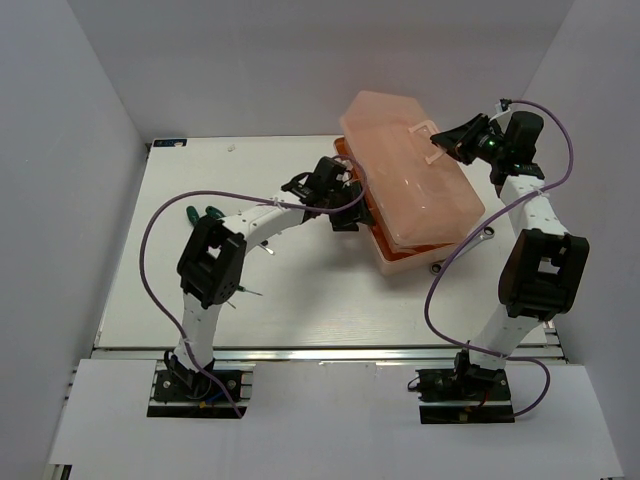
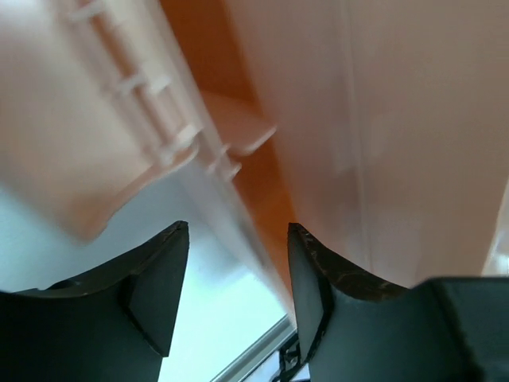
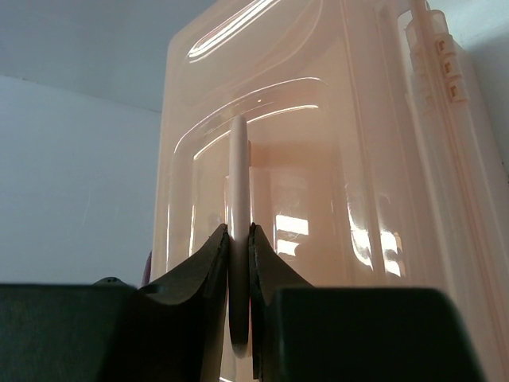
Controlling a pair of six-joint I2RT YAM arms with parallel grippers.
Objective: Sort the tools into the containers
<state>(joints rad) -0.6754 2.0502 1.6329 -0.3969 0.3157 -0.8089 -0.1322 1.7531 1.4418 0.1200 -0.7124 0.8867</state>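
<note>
Mid-left on the table (image 1: 300, 300), green-handled screwdrivers (image 1: 200, 213) lie loose. Beyond them, the left gripper (image 2: 238, 231) holds its fingers apart beside the pink toolbox (image 1: 420, 200), centre right. Farthest, the right gripper (image 3: 238, 232) pinches the lid handle (image 3: 239, 159). The thin, slick plastic probably flexes, so the handle suits gripping.

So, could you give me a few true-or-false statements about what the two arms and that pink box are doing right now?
1. The right gripper pinches the handle on the toolbox lid. True.
2. The left gripper is shut on a screwdriver. False: its jaws stand open and empty beside the toolbox.
3. The lid lies flat and closed. False: it is tilted up, partly open.
4. Green-handled screwdrivers lie on the table left of the toolbox. True.
</note>
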